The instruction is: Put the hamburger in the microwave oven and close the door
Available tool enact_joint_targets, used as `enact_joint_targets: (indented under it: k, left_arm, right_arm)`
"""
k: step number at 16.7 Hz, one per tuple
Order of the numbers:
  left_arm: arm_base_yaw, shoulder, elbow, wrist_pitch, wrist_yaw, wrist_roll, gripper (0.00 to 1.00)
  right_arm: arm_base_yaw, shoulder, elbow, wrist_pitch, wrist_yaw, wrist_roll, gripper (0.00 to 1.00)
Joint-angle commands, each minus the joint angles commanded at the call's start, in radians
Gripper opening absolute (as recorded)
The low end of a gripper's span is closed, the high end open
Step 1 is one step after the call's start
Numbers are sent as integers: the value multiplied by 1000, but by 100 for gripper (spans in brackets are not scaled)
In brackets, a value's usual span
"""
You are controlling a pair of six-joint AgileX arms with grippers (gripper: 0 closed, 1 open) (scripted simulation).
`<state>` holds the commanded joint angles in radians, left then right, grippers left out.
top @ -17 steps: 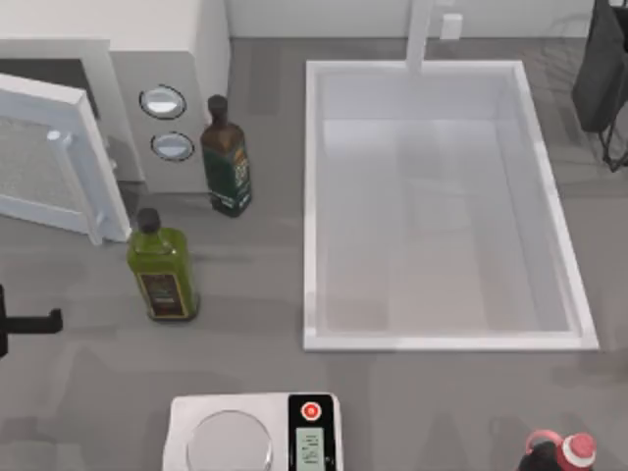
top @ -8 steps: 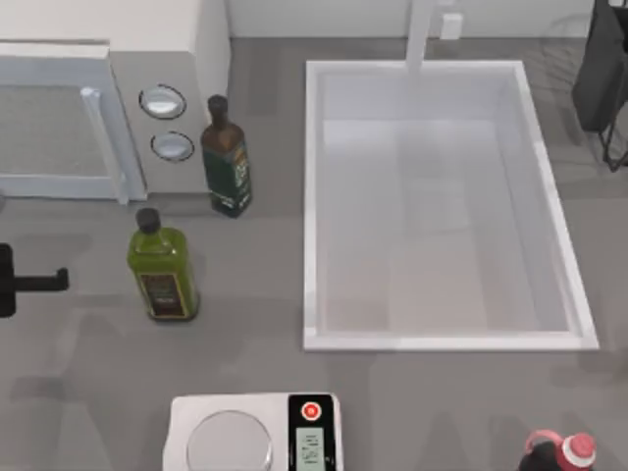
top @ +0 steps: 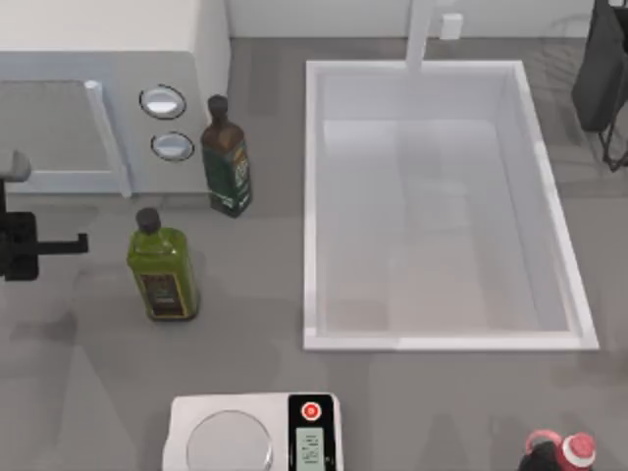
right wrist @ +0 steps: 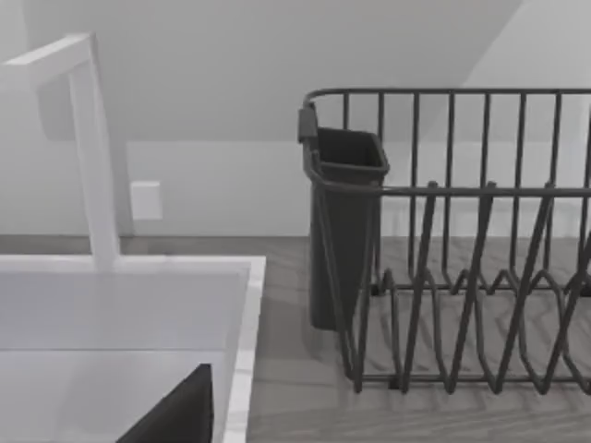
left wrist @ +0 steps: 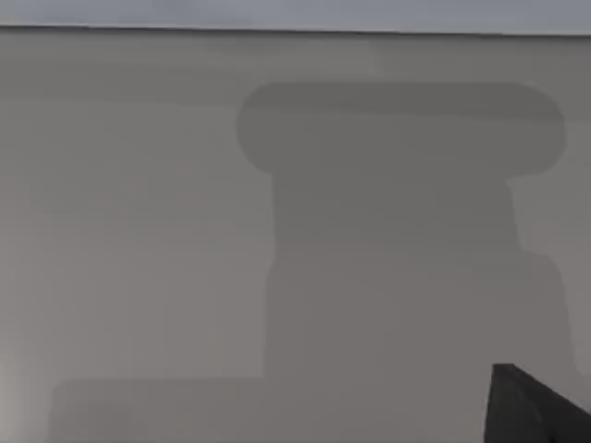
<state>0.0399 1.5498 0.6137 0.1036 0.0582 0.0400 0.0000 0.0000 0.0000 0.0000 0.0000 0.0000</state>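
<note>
Jaws first: from the top view I honestly can't tell whether the left gripper [top: 59, 243] is parted or pinched. It sits at the table's left edge, just in front of the door [top: 49, 132], which looks flush with the microwave oven [top: 108, 39]. Its white bar handle [top: 108, 137] runs up and down. No hamburger anywhere on the table.

Left wrist view: flat grey surface with a shadow, one dark fingertip [left wrist: 531, 406].

Right wrist view: sink [right wrist: 242, 305] and dish rack [right wrist: 462, 277]; that arm's parked far right.

A kitchen: sink [top: 312, 206]; dish rack [right wrist: 462, 240]; microwave oven [top: 201, 39]; oil bottles [top: 162, 265].
</note>
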Motion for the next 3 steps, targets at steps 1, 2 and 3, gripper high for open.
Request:
enact_joint_targets:
  k: [1,2,3]
  left_arm:
    - [-2,11,18,15,-2,0,0]
    - [-3,17,30,25,-4,0,0]
    - [-3,18,32,27,-4,0,0]
  right_arm:
    - [0,0,0,0,0,0,100]
    - [0,0,0,0,0,0,100]
    - [0,0,0,0,0,0,100]
